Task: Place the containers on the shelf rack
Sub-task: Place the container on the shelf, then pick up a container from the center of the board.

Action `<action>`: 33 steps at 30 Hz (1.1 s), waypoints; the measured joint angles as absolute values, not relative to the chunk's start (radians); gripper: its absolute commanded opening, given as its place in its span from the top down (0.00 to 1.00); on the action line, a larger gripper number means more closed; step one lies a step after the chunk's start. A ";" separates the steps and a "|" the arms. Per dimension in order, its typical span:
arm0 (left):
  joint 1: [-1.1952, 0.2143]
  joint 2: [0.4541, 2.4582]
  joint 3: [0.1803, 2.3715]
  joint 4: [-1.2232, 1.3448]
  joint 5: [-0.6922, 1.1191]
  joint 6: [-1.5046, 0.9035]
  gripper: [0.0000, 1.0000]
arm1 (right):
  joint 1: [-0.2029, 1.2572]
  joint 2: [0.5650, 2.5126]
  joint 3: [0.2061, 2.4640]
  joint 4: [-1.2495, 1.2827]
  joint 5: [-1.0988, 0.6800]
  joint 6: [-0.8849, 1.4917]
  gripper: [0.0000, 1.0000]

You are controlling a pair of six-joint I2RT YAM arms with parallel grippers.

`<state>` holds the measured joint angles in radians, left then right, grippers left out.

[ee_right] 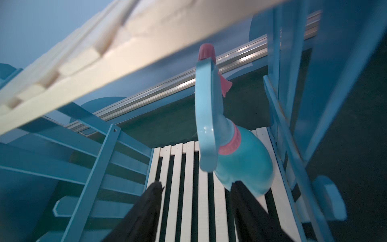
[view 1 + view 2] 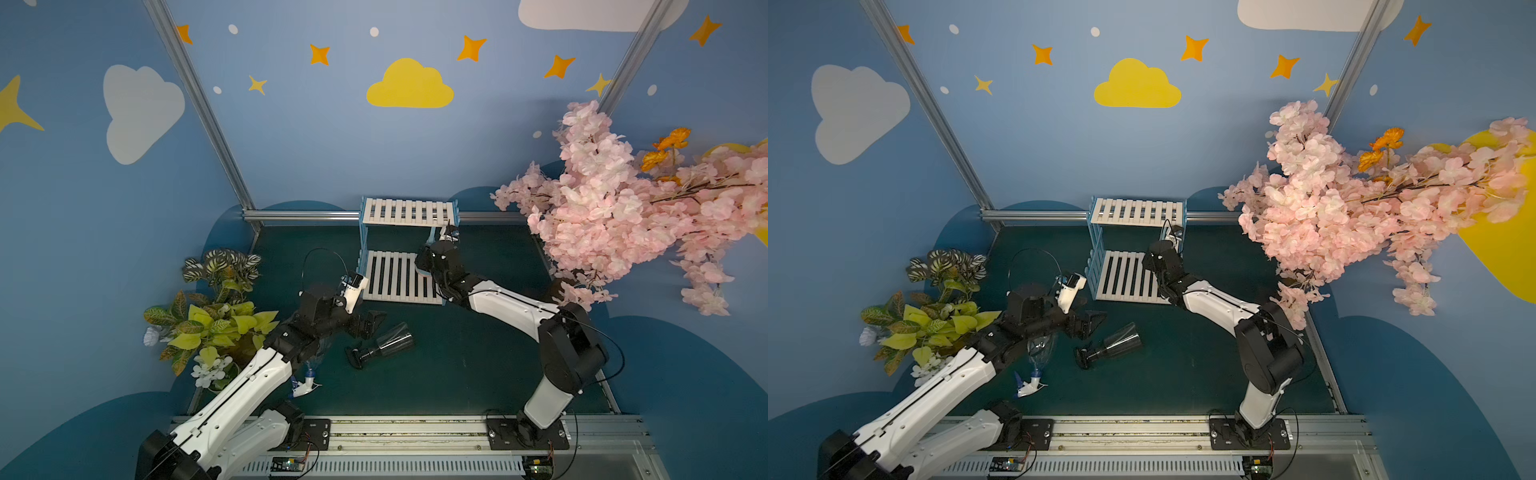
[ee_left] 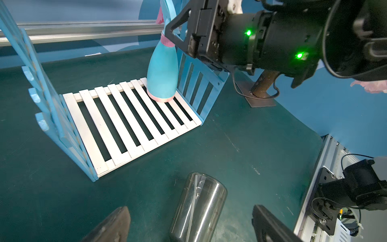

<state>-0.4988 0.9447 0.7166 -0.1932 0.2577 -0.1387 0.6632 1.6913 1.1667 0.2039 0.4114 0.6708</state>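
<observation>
A light-blue spray bottle (image 3: 162, 77) stands upright on the bottom shelf of the rack (image 3: 129, 117), at the back and just beside the picket side nearest the right arm, its pink-tipped head close beneath the top shelf. The right gripper (image 1: 196, 186) reaches in at the bottle with its fingers apart and clamped on nothing. One finger lies across the bottle's lower body in the wrist view; whether it touches cannot be told. The likeliest upset is there: a finger dragging on the flared body or hooking the neck as the arm pulls out could tip the tall, narrow-topped bottle across the slats or knock its head against the upper shelf. Out on the green table (image 2: 478, 365), well clear of the rack, the dark bottle (image 2: 395, 340) lies on its side with the left gripper (image 3: 190, 209) above it, fingers spread wide and empty. Round and smooth, it may roll or skid away if the fingers close off-centre. The clear bottle (image 2: 1040, 357) lies beneath the left arm, where a low sweep of that arm could shove it.
</observation>
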 measured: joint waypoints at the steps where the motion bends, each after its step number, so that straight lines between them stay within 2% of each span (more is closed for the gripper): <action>1: -0.499 0.937 0.715 -0.193 0.250 -0.139 0.04 | 0.665 1.663 1.147 0.204 0.397 0.678 0.30; 8: -0.499 0.860 0.672 -0.196 0.208 -0.172 0.04 | 0.683 1.401 0.977 0.203 0.273 0.683 0.27; 11: -0.499 0.809 0.647 -0.223 0.184 -0.197 0.03 | 0.724 1.278 0.917 0.193 0.241 0.605 0.26; 18: -0.482 0.736 0.607 -0.276 0.141 -0.259 0.02 | 1.023 1.103 0.775 0.195 0.193 0.156 0.30; 23: -0.422 0.740 0.579 -0.325 0.138 -0.304 0.01 | 1.247 1.172 0.723 0.186 0.201 -0.138 0.31; 28: -0.323 0.732 0.580 -0.361 0.134 -0.334 0.00 | 1.372 1.377 0.756 0.183 0.282 -0.307 0.32; 33: -0.284 0.701 0.607 -0.422 0.125 -0.332 0.00 | 1.464 1.569 0.842 0.166 0.409 -0.435 0.33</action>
<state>-0.2844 0.7010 0.6067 -0.4217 0.1249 -0.3325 1.4635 1.5692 0.8425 0.1658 0.4091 -0.4347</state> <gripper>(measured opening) 0.999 0.677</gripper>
